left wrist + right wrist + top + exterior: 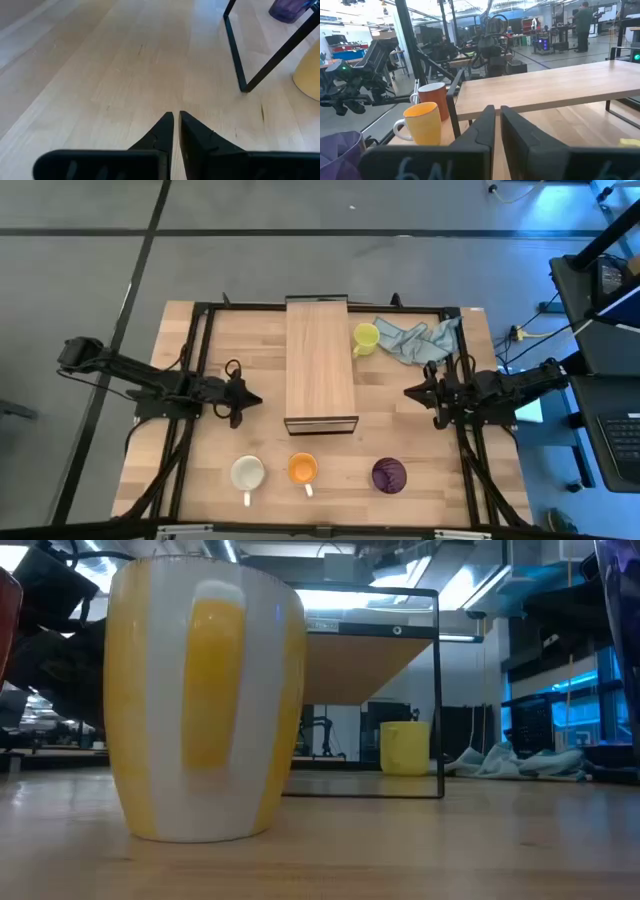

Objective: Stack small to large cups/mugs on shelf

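The shelf (320,365), a long light-wood board on a dark frame (438,690), stands mid-table. A yellow mug (365,337) stands on its base right of the shelf's far end. Three mugs stand in a row by the near edge: one white inside (247,473), an orange one (302,469) and a dark purple one (389,475). My left gripper (250,397) hovers shut left of the shelf's near end. My right gripper (408,391) hovers shut to the shelf's right. Neither holds anything.
A crumpled blue-grey cloth (420,340) lies at the far right, beside the yellow mug. Dark frame rails (195,350) run along the table's sides. Bare tabletop (330,450) lies between the shelf and the row of mugs.
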